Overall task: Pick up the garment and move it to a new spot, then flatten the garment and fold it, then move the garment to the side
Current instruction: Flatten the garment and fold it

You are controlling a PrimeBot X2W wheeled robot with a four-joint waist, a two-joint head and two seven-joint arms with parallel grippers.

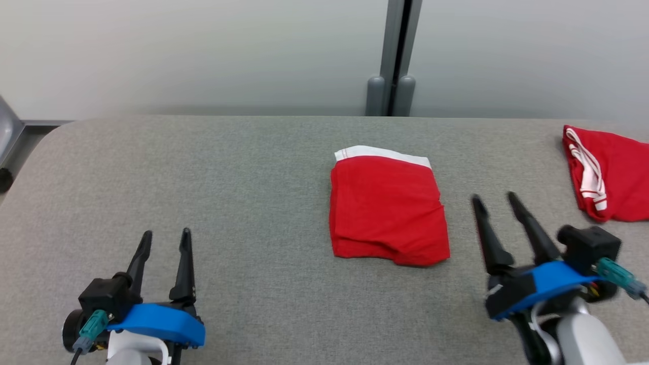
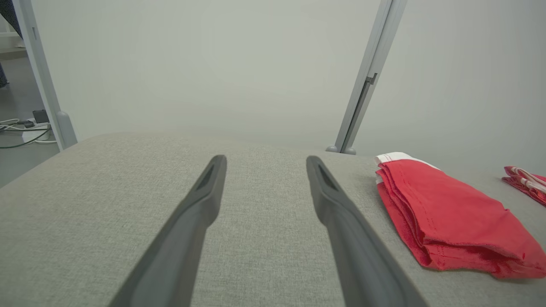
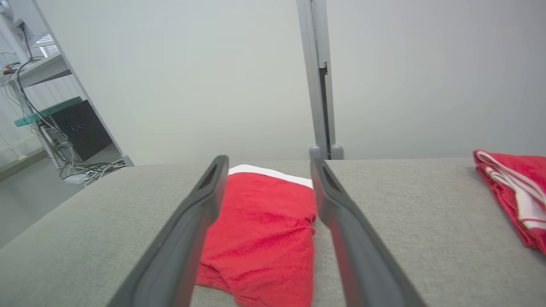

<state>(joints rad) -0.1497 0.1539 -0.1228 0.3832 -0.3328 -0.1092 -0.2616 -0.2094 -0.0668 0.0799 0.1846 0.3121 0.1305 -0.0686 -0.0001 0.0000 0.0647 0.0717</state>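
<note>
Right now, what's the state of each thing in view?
Garment: folded, lying flat on the table, not held.
Second garment: folded, at the table's right edge.
Left gripper: open, empty.
Right gripper: open, empty, right of the garment.

Two red garments lay on one grey fabric-covered table (image 1: 203, 177). One was a folded red garment (image 1: 388, 210) with a single white band, set between the two pairs of fingers and nearer the right pair. The other, a striped red garment (image 1: 616, 175), lay to the right of the right fingers, well apart from the first. There were two grippers, one left gripper (image 1: 166, 233) and one right gripper (image 1: 493, 197), each with two dark fingers (image 1: 183, 268), four in all. One grey post (image 1: 398, 50) stood beyond the fingertips, with two rounded feet (image 1: 376, 96).
</note>
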